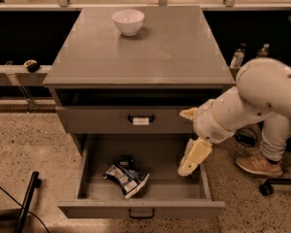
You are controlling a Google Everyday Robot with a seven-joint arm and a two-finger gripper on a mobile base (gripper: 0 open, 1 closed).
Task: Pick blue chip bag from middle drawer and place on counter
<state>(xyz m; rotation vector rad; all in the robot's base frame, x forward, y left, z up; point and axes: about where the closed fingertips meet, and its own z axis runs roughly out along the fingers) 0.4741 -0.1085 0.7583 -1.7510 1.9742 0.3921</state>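
Observation:
The blue chip bag [126,175] lies crumpled on the floor of the open middle drawer [140,208], left of its centre. The drawer is pulled out below a closed drawer front with a white-labelled handle [141,119]. My gripper [186,169] hangs from the white arm [247,101] that comes in from the right. It points down over the right part of the drawer, well to the right of the bag and apart from it. The counter [169,52] is the flat grey cabinet top above.
A white bowl [128,21] stands at the back of the counter, left of centre. Two bottles [237,57] stand right of the cabinet. A person's leg and shoe [259,165] and a chair base are at the right. A dark pole [26,203] leans at lower left.

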